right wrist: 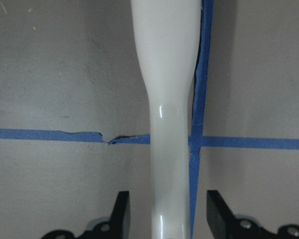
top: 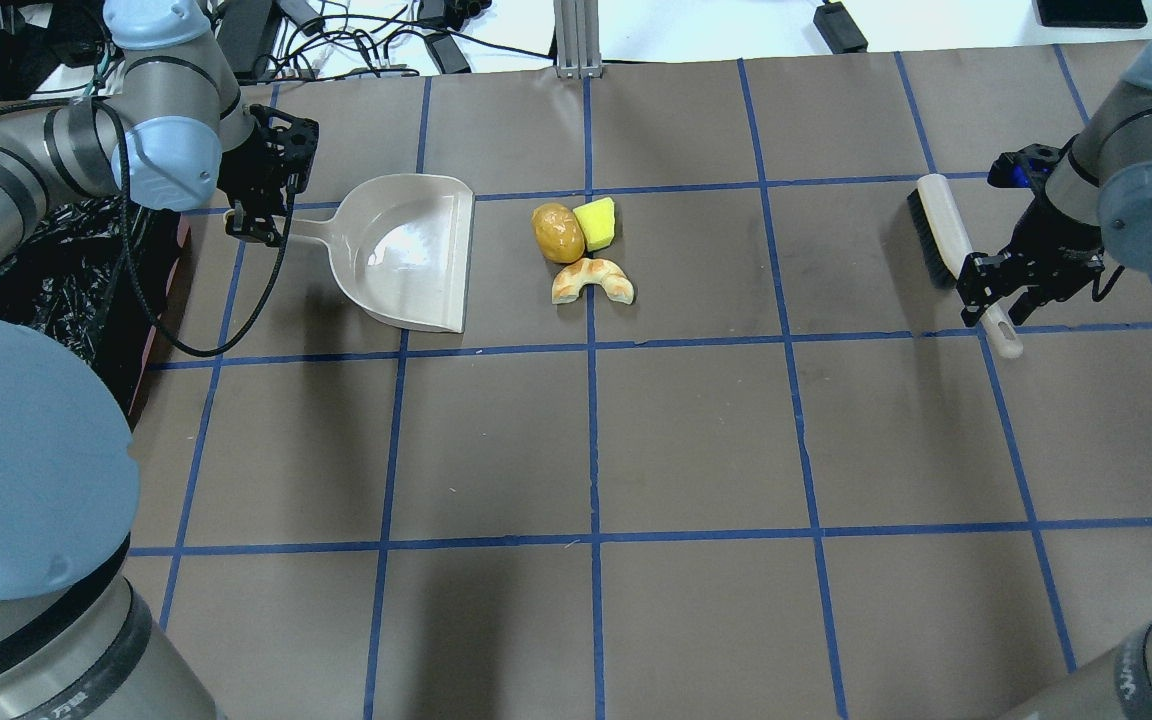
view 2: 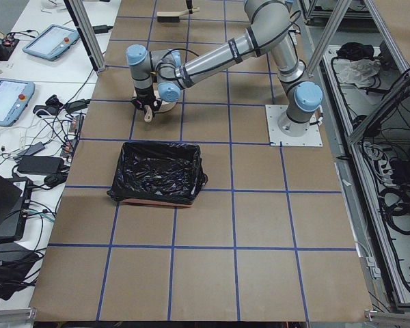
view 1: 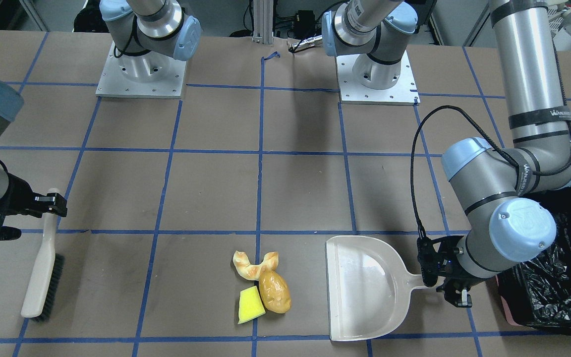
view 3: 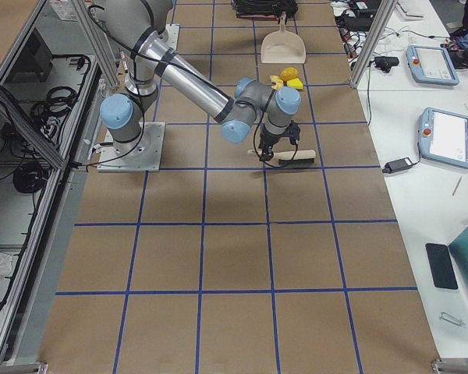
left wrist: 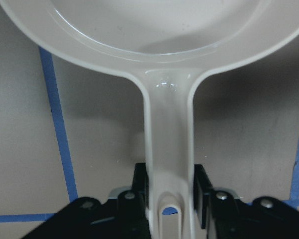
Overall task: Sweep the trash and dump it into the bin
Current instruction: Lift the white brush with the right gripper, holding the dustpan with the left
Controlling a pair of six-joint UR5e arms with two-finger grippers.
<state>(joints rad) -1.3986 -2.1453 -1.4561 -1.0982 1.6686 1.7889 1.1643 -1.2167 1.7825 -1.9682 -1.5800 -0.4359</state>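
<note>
- Two fingers (left wrist: 142, 181) of the left gripper (left wrist: 169, 185) press against either side of the dustpan handle (left wrist: 168, 144). The jaws are clamped on it with no gap showing.
- Both fingers of the right gripper (right wrist: 169, 211) stand off from the brush handle (right wrist: 169, 124) that runs between them. Table shows on each side of it, so the jaws are open and straddle it without gripping.
- The cream dustpan (top: 406, 250) lies flat on the table (top: 696, 440), its straight open edge towards the trash, near it but not touching.
- The brown potato-shaped lump (top: 557, 232) touches the yellow sponge wedge (top: 596, 223). The croissant-like piece (top: 591, 280) lies close against them.
- The brush (top: 936, 235) lies on the robot's right, well apart from the trash.
- The bin (view 2: 157, 171), lined with a black bag, sits on the robot's left, beyond the dustpan's handle end.
</note>
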